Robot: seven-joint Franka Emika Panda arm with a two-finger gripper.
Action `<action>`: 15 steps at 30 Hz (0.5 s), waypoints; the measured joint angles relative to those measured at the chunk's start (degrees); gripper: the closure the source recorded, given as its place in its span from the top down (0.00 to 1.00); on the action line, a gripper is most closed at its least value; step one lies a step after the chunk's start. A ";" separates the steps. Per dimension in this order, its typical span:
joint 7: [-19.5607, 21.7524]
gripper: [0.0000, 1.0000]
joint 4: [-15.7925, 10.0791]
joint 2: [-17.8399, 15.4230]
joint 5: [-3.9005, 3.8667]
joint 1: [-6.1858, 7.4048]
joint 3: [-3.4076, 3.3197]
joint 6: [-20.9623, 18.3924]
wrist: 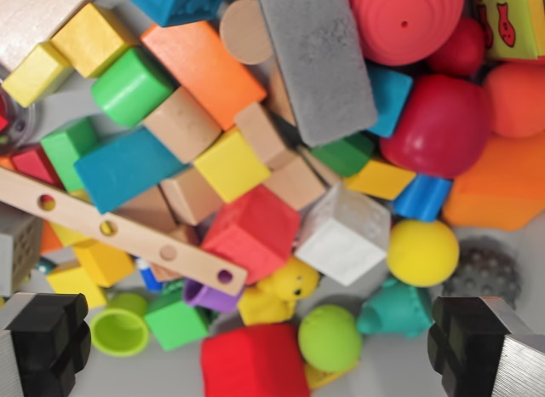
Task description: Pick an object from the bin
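gripper point(260, 342) hangs wide open and empty over the packed bin; risk: closing around the red block point(254, 361) also pinches the green ball point(329, 336) just beside it.

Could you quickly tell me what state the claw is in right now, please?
Claw: open, holding nothing, fingers wide apart above the toys in the bin.

The gripper point(260, 346) hangs with jaws spread wide, one black-padded finger point(47, 337) at each lower corner, holding nothing.
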 joint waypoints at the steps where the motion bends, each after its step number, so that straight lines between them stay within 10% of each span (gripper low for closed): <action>1: 0.04 1.00 -0.01 0.00 0.00 0.00 0.00 0.00; 15: 2.20 1.00 -0.06 0.51 0.10 0.29 0.03 0.42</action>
